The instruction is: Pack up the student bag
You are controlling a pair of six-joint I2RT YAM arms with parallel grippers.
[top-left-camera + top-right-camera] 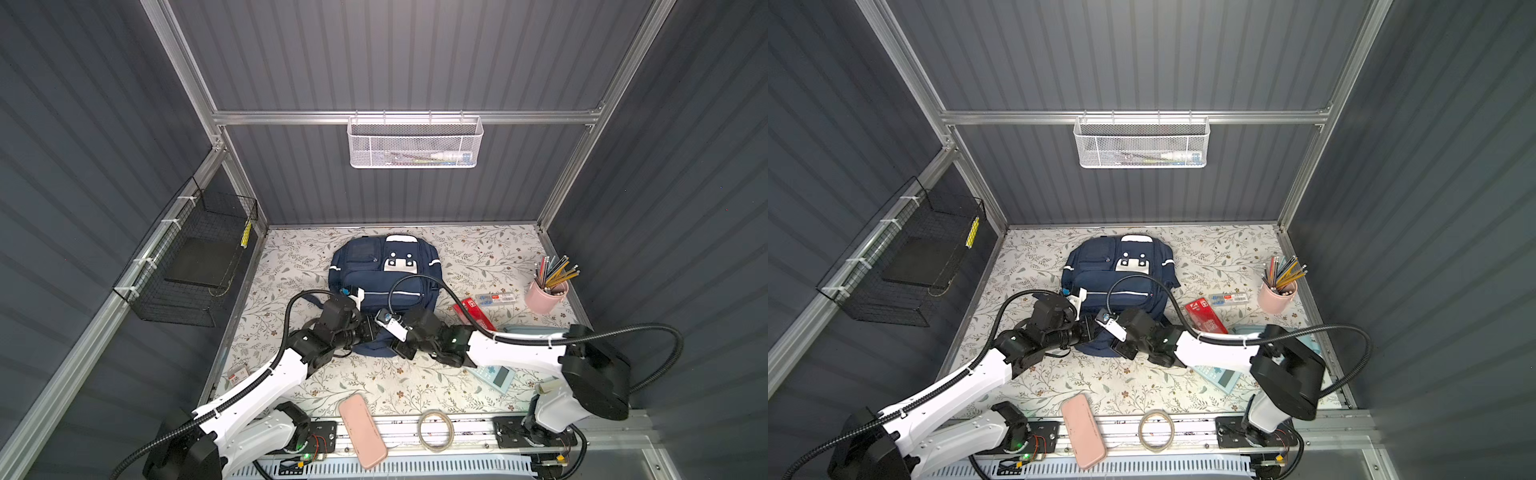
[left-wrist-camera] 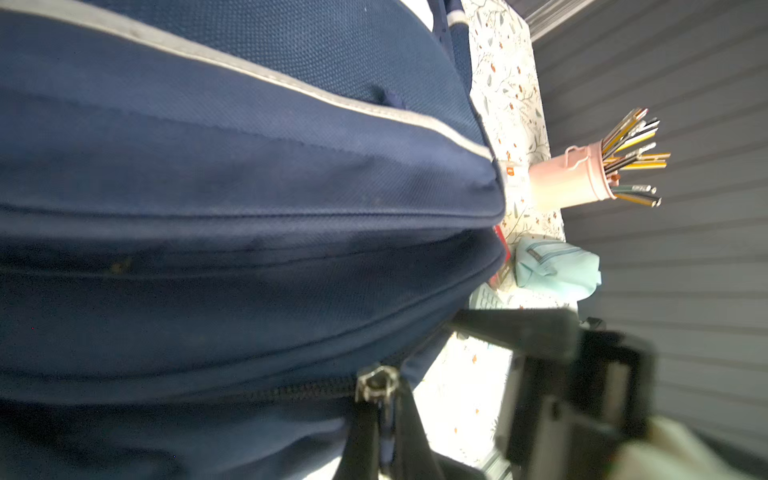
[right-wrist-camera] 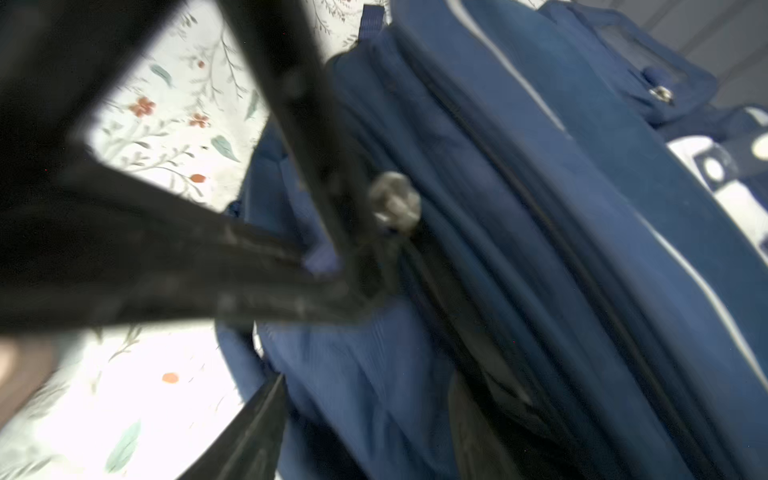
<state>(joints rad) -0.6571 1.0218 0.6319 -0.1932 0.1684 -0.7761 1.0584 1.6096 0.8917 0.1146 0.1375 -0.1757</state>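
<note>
Student bag (image 1: 384, 282) lies mid-desk (image 1: 291, 266), front pockets up, its near end between both arms. Left hand (image 2: 386, 434) is clamped on the zipper pull (image 2: 376, 384) at that end, and the zip looks mostly closed. Right hand (image 3: 370, 380) is just beside it, jaws apart, with bag fabric between them but not pinched.

Risks:
- Nothing braces the bag, so a tug likely drags the whole bag instead of running the zip.
- The thin tab may slip from the pinch.
- Loose fabric could jam the teeth.
- The hands are close and may knock together.

Pink case (image 1: 362, 430) and pencil cup (image 1: 546, 293) not yet packed.
</note>
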